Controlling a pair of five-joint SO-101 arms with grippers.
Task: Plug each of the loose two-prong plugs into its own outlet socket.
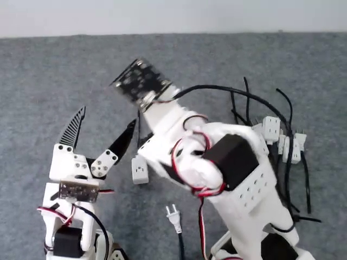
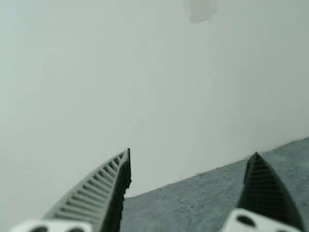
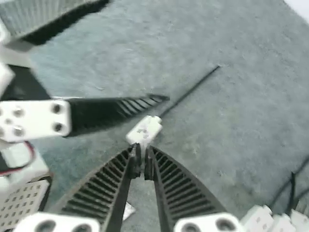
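A white outlet socket [image 1: 140,169] with two slots sits just right of my left gripper [image 1: 109,114], which stands open over the grey mat with nothing between its fingers. In the right wrist view my right gripper [image 3: 142,153] is shut empty, short of the near end of that socket [image 3: 145,129], whose thin black cable [image 3: 190,89] runs away across the mat. One dark finger [image 3: 116,108] of the left gripper lies right beside the socket. A loose two-prong plug [image 1: 173,214] on a black cord lies near the front edge. The left gripper [image 2: 191,152] points at a pale wall.
A cluster of white sockets [image 1: 279,136] with tangled black cables [image 1: 255,100] lies at the right, and some of these sockets [image 3: 263,217] show in the right wrist view. The right arm's body [image 1: 227,168] covers the middle of the mat. The far left mat [image 1: 49,81] is bare.
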